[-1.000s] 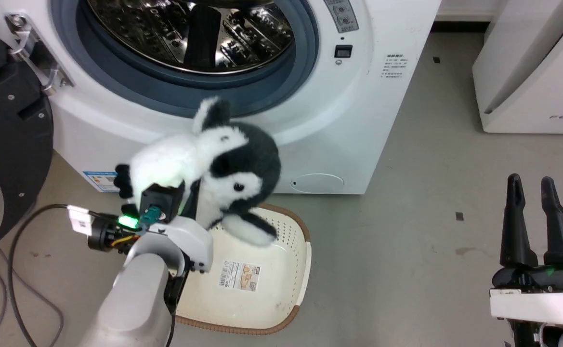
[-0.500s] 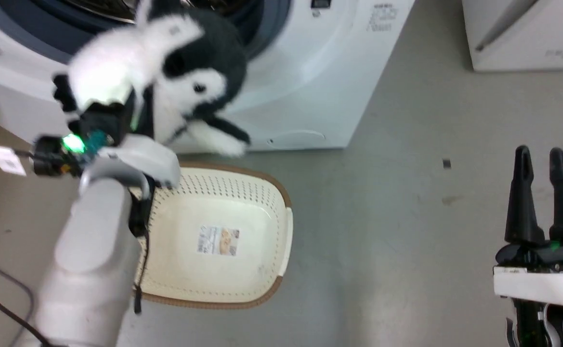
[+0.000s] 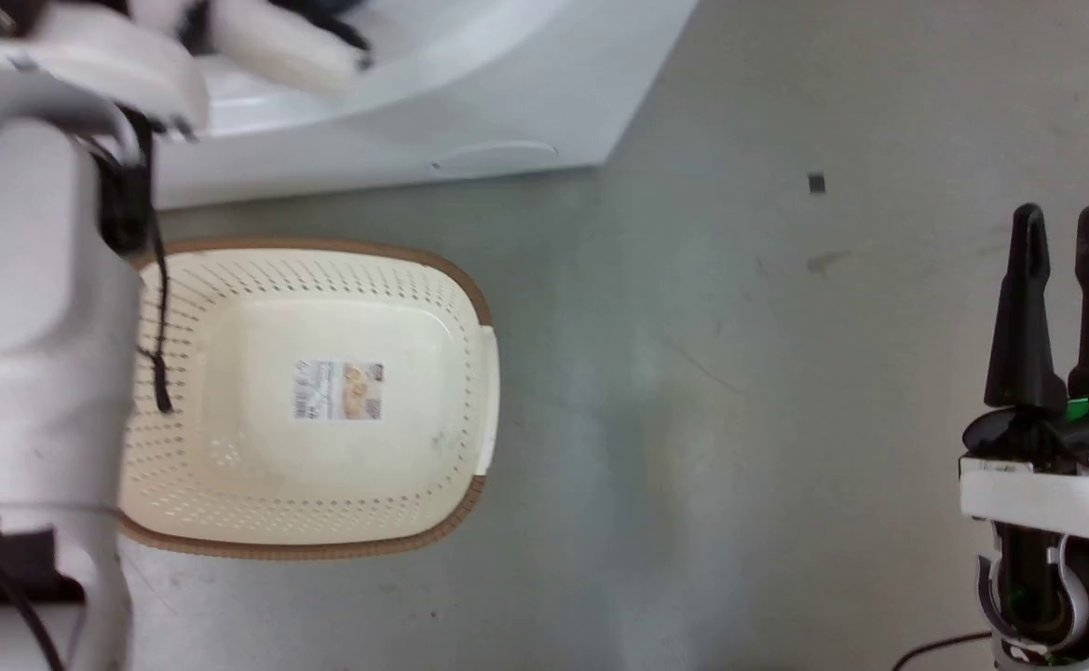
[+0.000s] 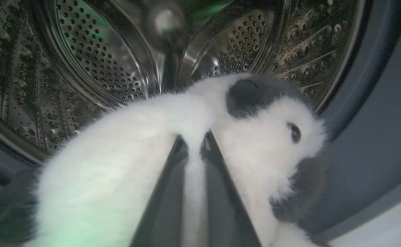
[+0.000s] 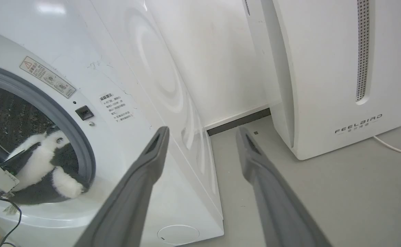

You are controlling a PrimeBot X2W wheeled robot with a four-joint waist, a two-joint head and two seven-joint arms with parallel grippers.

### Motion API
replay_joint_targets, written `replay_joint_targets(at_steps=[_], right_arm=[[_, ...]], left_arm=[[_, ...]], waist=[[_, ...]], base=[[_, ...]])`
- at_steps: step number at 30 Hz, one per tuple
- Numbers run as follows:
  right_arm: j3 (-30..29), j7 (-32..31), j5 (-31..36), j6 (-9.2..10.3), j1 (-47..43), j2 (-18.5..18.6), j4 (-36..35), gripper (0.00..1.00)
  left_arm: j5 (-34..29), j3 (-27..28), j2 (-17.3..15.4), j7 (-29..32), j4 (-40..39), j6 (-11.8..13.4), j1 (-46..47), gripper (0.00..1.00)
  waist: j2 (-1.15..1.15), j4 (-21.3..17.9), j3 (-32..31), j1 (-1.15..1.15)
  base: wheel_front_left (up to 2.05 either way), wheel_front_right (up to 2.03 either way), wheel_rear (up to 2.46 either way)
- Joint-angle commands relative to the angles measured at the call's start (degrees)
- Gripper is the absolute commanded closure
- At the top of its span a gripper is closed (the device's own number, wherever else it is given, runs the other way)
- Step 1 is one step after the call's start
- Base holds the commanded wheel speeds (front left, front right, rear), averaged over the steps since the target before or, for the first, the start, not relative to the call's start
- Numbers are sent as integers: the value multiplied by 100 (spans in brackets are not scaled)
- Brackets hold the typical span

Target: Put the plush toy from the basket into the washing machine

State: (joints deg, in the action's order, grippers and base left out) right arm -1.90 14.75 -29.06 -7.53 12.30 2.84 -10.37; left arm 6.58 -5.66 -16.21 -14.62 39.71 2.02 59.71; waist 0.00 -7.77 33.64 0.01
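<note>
Head view: the basket (image 3: 339, 280) lay on the floor below the washing machine (image 3: 432, 112), its left side hidden behind the pale left forearm (image 3: 32, 326); the right gripper (image 3: 1059, 219) had its fingers slightly spread.
Left wrist view: the left gripper (image 4: 194, 139) pinched the plush toy (image 4: 111, 161) in front of the steel drum (image 4: 101, 68).
Right wrist view: the toy hung across the grey door seal (image 5: 87, 161); the FEELBIRD appliance (image 5: 341, 85) stood apart from the washer.

The basket (image 3: 320, 280) lies before the washing machine (image 3: 367, 140), and the plush toy (image 4: 265, 151) is partly inside that machine.
</note>
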Motion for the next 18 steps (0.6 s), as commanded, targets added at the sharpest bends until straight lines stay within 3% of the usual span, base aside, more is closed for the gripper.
replay_joint_targets(at_steps=[1, 11, 18], right_arm=[[4, 25, -56, 4, 130, 4, -39, 0], [136, 25, -278, 4, 360, 4, -66, 0], [131, 25, -314, 4, 457, 4, -105, 0]], left_arm=[[-35, 61, -89, -38, 42, 26, 300, 100], [-119, 230, -600, -38, 345, 73, 1547, 100], [-202, 214, -713, -38, 431, 153, 2258, 100]], waist=[[0, -241, 344, -1], [0, -654, 991, -1], [0, -732, 1271, -1]], base=[[0, 0, 0], [0, 0, 0], [0, 0, 0]])
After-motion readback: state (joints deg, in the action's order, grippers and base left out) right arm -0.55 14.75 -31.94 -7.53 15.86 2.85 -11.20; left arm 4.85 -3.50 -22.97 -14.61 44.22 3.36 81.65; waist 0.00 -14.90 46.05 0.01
